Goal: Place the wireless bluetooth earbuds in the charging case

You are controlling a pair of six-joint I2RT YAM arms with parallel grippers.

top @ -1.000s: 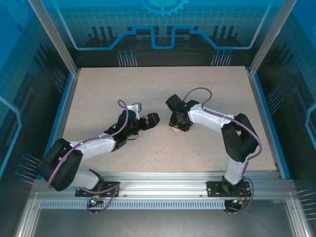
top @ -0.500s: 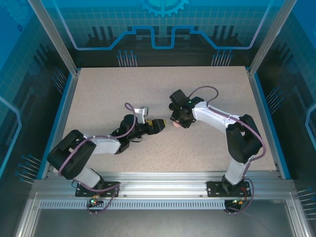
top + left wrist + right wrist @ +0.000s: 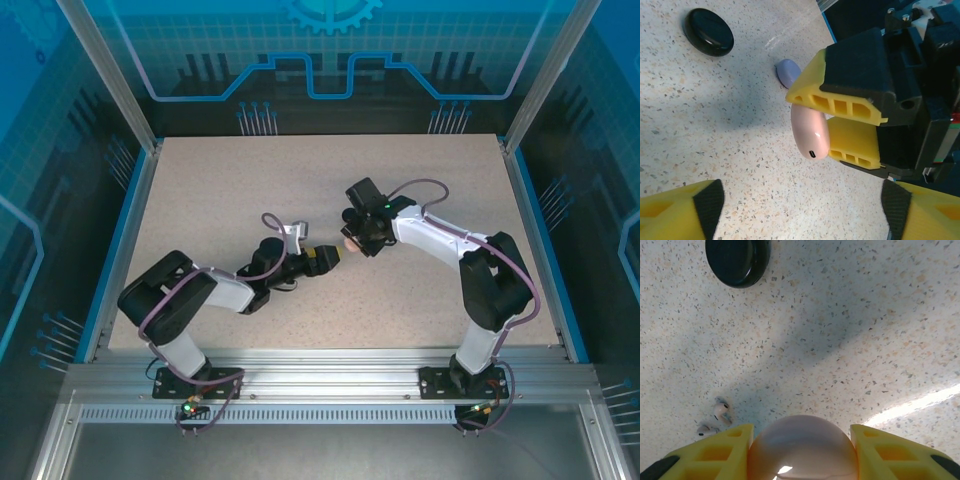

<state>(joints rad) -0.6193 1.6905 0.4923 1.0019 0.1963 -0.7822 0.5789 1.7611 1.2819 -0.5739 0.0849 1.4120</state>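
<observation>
One pink case [image 3: 810,132] sits pinched in the right hand [image 3: 802,460]; left hand [image 3: 802,210] spread.

The pale pink glossy round case [image 3: 810,132] is sitting clamped between the right gripper's [image 3: 801,436] 2 yellow ribbed fingers [image 3: 840,102], which are blocking 2 of its sides; its rounded end is facing open space. The left gripper [image 3: 801,200] is standing wide apart just short of that end, with bare speckled tabletop [image 3: 715,140] lying between. Close behind the pink case a lavender rounded case [image 3: 788,72] is lying, and a black glossy oval case [image 3: 709,31] farther off. Near it, 2 small pale stemmed earbuds [image 3: 720,412] are lying loose.
</observation>
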